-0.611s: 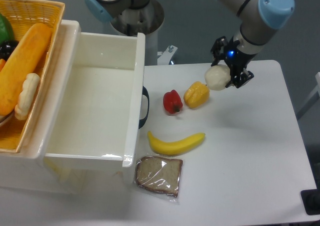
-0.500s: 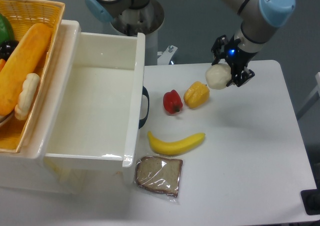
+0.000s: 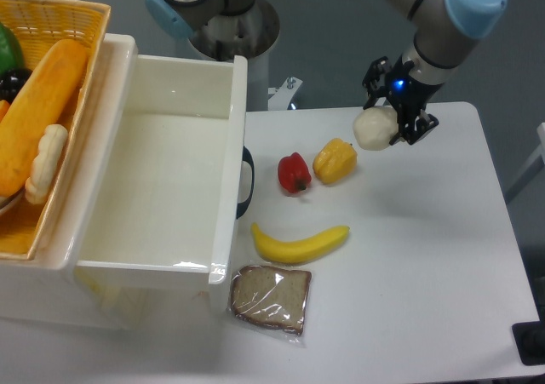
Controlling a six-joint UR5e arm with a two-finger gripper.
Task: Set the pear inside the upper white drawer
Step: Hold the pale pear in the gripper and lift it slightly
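The pale cream pear (image 3: 375,128) is held in my gripper (image 3: 390,122), which is shut on it and holds it well above the white table near the back right, just right of the yellow bell pepper (image 3: 334,161). The upper white drawer (image 3: 162,175) stands open at the left, its inside bare, with a dark handle (image 3: 247,182) on its front wall facing the table. The gripper is well to the right of the drawer.
A red bell pepper (image 3: 294,172), a banana (image 3: 300,244) and a wrapped slice of bread (image 3: 272,296) lie between the drawer and the gripper. A woven yellow basket (image 3: 51,103) with bread and other food sits at the far left.
The gripper with the pear has barely moved. Nothing else has moved.
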